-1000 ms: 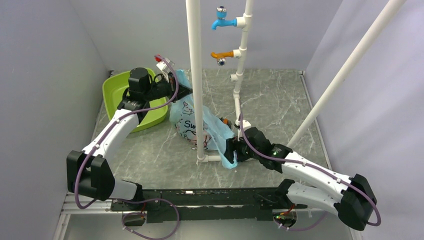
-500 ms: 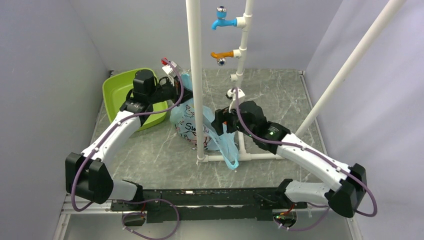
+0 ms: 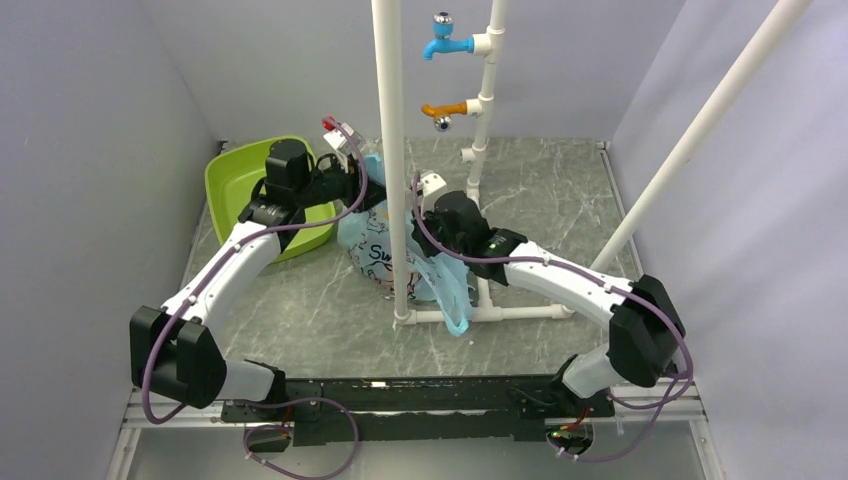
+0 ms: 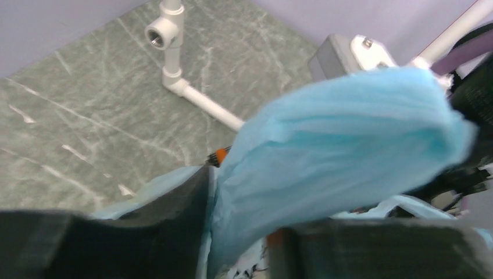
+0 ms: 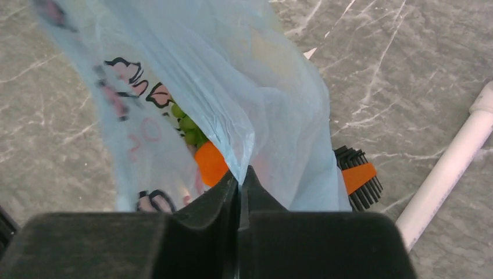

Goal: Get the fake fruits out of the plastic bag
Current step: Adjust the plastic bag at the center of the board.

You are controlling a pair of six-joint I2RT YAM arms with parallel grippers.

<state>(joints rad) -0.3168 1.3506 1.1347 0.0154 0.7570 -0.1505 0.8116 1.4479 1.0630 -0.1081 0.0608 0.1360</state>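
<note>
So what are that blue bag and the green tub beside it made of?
The plastic bag looks like thin, translucent plastic film: it crinkles into fine folds, and colours inside show through it. The lime-green tray appears to be rigid moulded plastic, with a smooth, slightly glossy, evenly coloured wall.

The bag [image 3: 372,243] sits in the middle of the table [image 3: 550,200], just behind an upright pipe [image 3: 392,150]. The fruits [image 5: 200,148] lie inside the bag. A tray [image 3: 235,180] lies left of the bag, toward the far corner. A small tool [image 5: 356,177] lies just right of the bag, with a low pipe [image 5: 453,174] farther right.
</note>
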